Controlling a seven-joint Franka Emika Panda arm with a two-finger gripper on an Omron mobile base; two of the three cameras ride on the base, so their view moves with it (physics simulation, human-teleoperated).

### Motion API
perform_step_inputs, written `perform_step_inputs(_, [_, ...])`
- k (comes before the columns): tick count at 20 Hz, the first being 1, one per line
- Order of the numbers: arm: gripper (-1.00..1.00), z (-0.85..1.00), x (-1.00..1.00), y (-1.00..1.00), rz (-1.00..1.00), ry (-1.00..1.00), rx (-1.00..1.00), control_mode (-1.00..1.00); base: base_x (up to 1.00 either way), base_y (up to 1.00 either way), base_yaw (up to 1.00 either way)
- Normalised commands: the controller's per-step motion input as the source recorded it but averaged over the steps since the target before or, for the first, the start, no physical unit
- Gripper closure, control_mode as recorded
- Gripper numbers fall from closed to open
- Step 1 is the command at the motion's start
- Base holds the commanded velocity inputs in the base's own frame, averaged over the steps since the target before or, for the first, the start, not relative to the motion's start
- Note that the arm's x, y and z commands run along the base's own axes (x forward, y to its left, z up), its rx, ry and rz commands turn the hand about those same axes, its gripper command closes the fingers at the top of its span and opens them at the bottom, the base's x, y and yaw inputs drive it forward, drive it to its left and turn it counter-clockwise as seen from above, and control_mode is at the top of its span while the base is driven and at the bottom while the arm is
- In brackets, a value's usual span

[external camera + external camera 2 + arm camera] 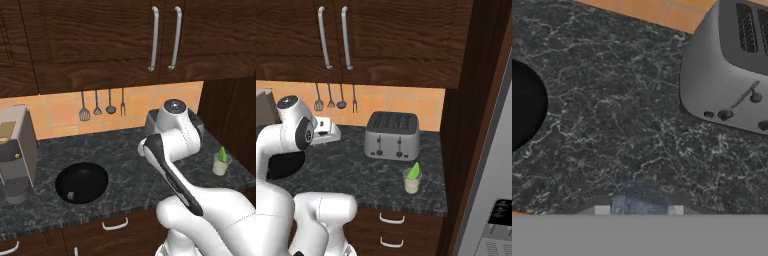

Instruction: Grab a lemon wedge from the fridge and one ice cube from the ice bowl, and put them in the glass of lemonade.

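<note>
Lemon in, ice pending

The tiny yellow-green lemon wedge [415,170] sits in the small clear glass of lemonade [411,183]; fingers [639,206] grip something pale bluish (possibly ice).

Silver toaster [392,135] against orange tiles; utensils [102,106] hang above; possibly coffee machine [16,152] far left.

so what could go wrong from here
1. The ice cube seems to sit right at the tips of the jaws, so it might slip out over the counter on the way.
2. The toaster stands close to the glass; a low swing could clip it.
3. The glass is small and near the counter's front edge, with the wedge sticking out; a high drop could miss, splash or knock it.
</note>
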Motion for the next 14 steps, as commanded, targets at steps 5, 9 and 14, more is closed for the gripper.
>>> perform_step_inputs(5, [1.00,0.03,-0.14,-1.00,-0.08,-0.04,-0.01,-1.00,0.00,0.00,0.00])
perform_step_inputs(9, [1.00,0.05,0.00,-1.00,-0.07,0.00,-0.01,-1.00,0.00,0.00,0.00])
perform_step_inputs(14, [1.00,0.25,-0.02,-1.00,-0.12,0.00,0.00,-1.00,0.00,0.00,0.00])
